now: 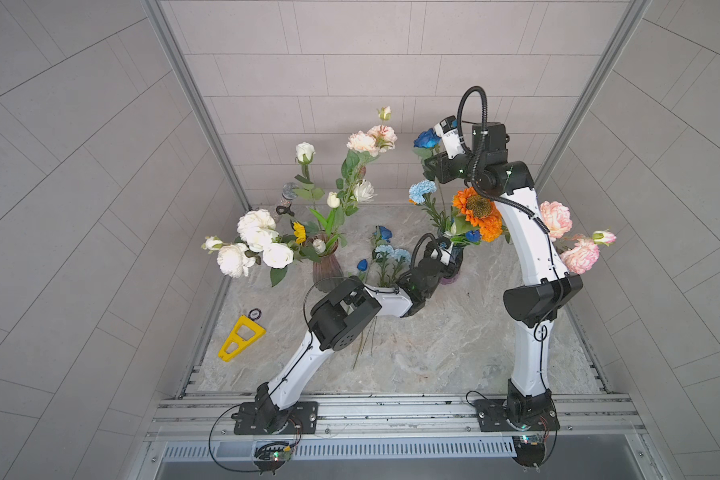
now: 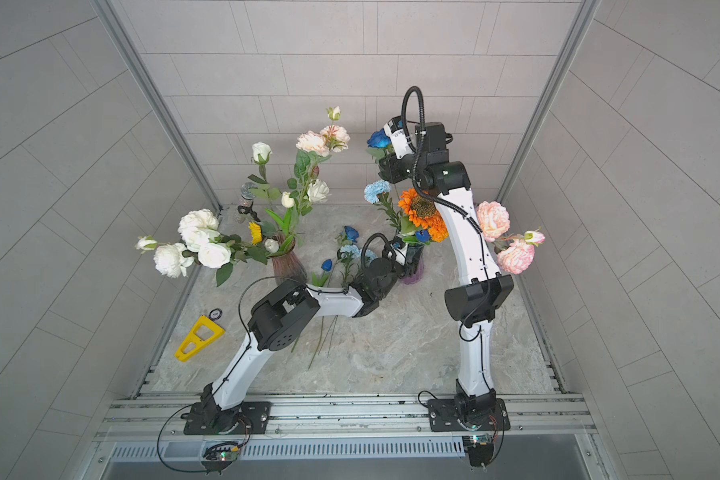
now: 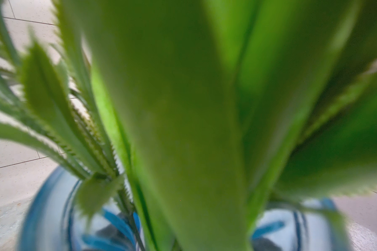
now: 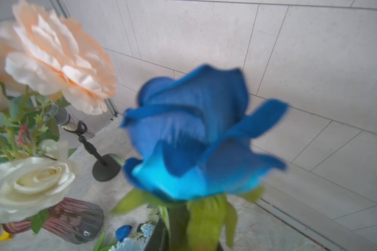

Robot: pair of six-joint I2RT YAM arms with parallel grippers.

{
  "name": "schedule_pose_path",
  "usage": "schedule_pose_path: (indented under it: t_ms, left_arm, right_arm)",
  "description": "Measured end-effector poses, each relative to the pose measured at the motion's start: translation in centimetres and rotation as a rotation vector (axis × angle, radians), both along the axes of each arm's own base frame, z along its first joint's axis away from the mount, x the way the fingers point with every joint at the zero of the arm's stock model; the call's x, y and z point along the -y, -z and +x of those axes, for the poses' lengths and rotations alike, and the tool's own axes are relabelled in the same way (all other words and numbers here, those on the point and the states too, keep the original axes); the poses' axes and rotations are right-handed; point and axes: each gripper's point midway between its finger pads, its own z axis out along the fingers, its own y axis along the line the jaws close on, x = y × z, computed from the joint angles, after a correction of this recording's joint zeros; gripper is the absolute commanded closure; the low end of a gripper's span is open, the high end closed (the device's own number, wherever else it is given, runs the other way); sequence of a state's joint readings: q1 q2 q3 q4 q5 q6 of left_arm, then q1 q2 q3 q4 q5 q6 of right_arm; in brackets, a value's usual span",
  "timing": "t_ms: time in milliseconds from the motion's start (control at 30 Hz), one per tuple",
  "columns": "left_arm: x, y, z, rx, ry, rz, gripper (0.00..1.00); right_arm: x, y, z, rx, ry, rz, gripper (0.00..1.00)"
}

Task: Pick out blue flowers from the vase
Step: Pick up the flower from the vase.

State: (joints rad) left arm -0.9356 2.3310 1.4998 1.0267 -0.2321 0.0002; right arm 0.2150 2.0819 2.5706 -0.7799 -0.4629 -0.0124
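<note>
Because several blue flowers [image 1: 385,251] lay on the worktop [image 1: 412,353] between the ribbed pink vase [image 1: 327,270] and the blue vase [image 1: 452,277], the task was judged partly done. The left gripper [image 1: 449,258] was set against the blue vase, but it could not be told whether its jaws were parted or pressed on the glass. Above, the right gripper [image 1: 430,161] looked clamped on the stem just under a dark blue rose [image 1: 427,139]. A straight upward pull was judged best, so that the stem would be drawn clear of the light blue carnation [image 1: 422,191] and the orange sunflower [image 1: 476,210] with the vase held steady. A small blue bud [image 1: 472,236] was also seen in the vase.
</note>
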Motion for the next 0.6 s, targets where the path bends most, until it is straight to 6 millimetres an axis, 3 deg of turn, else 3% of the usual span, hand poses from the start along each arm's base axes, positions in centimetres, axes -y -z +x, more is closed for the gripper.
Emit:
schedule_pose_path:
  t_ms: [367, 600]
  left_arm:
    - [0.1, 0.0, -0.1, 0.0, 0.006, 0.001, 0.3]
    - [0.2, 0.0, -0.1, 0.0, 0.012, 0.0, 0.26]
  right_arm:
    - [1.3, -1.3, -0.4, 0.032, 0.031, -0.006, 0.96]
    - [2.9, -7.3, -3.9, 0.161, 0.066, 0.012, 0.96]
